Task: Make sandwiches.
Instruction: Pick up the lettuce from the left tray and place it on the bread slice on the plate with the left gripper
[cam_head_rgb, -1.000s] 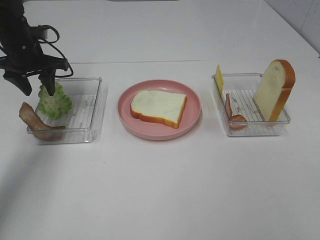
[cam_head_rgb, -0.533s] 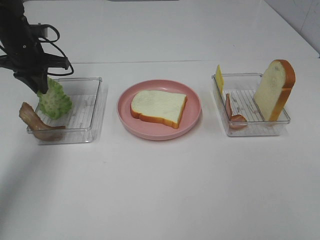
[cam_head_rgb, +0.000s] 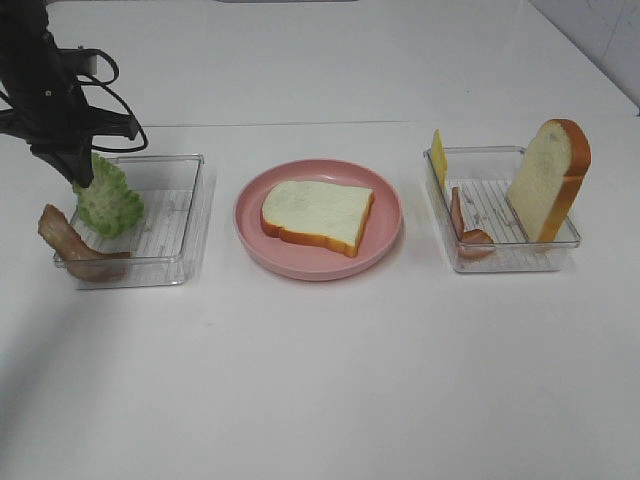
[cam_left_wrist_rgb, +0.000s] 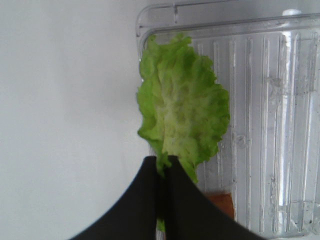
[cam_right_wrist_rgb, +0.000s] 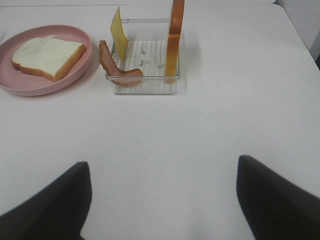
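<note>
The sandwich is only loose parts right now. The lettuce leaf (cam_head_rgb: 108, 200) (cam_left_wrist_rgb: 182, 110) stands upright at the far left end of the left tray (cam_head_rgb: 195, 215), and the left hand (cam_head_rgb: 75, 170) (cam_left_wrist_rgb: 164, 165) has it pinched by its top edge, fingers squeezed together with only the leaf between them. That arm drops in from the top left corner of the high view, cables looped off it, with the hand pointing pretty much straight down over the tray's back corner. The leaf's lower edge is touching the tray floor. A bacon strip (cam_head_rgb: 70, 245) hangs over the near left corner of the same tray.

One bread slice (cam_head_rgb: 318, 213) lies flat on the pink plate (cam_head_rgb: 385, 215) in the middle of the white surface (cam_head_rgb: 320, 380). The second bread slice (cam_head_rgb: 548, 180) stands on edge at the right end of the right tray (cam_head_rgb: 500, 262). A cheese slice (cam_head_rgb: 438, 157) is propped at the tray's back left corner and the other bacon strip (cam_head_rgb: 462, 225) curls along its left side.

The right hand (cam_right_wrist_rgb: 162, 165) is spread wide with nothing in it, over bare surface on the near side of the right tray
</note>
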